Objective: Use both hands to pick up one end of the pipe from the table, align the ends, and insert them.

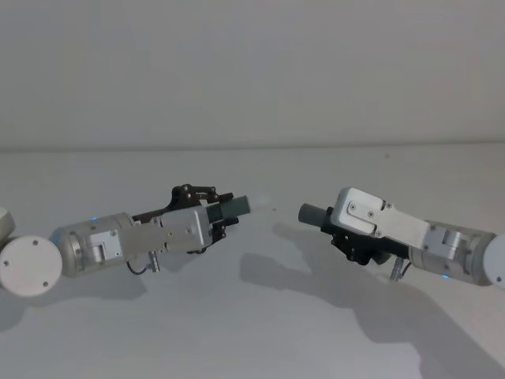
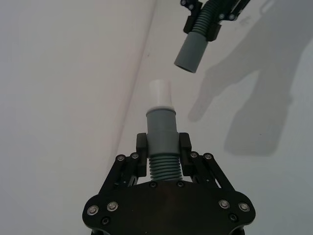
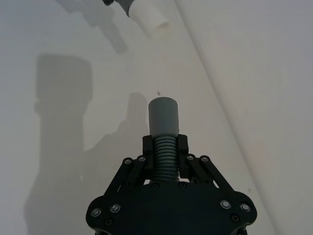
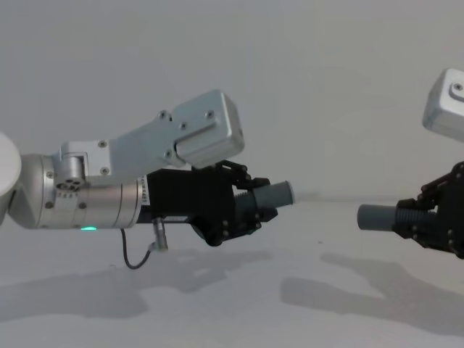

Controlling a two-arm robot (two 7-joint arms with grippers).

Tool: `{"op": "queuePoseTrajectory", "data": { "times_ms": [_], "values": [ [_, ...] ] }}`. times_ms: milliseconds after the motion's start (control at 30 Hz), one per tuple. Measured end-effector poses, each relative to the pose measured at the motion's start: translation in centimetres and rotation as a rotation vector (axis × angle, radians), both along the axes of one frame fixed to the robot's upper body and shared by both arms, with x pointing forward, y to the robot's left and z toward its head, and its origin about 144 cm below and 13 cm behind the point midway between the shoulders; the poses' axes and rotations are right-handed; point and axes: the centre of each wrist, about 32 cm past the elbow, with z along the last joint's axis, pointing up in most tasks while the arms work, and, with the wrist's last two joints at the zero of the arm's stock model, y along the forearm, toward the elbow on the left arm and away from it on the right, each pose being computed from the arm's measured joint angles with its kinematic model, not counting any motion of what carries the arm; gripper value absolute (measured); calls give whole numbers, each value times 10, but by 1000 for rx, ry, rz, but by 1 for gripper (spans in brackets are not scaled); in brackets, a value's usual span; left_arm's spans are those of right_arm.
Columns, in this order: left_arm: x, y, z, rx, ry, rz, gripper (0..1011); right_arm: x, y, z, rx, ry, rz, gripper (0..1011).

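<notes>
The left pipe piece (image 2: 161, 125), white tip leading, projects ahead of the left gripper (image 2: 163, 147) clamped on it. The right pipe piece (image 3: 163, 117) sits likewise in the right gripper (image 3: 165, 147). The ends face each other, apart. Axes seem slightly offset: square them, then advance straight.

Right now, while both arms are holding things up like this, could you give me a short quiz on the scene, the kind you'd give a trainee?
1. True or false: the grey ribbed tube piece in the left gripper is already pushed into the dark-collared ribbed tube piece in the right gripper.
2. Which gripper's piece ends in a white tip? A) left B) right C) neither
3. How many grippers are shut on a tube piece?

Key: 1 false, as a gap separates the facing ends; 2 A; 3 two.
</notes>
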Motion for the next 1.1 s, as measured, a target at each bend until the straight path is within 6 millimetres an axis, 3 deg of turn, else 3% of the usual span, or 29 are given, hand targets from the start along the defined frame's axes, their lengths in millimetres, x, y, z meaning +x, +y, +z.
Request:
{"op": "queuePoseTrajectory", "data": {
  "times_ms": [1100],
  "values": [
    [11,21,-29,-23,-147,-67,348,-8,-2,4,-45,-132,191,249]
  ]
}}
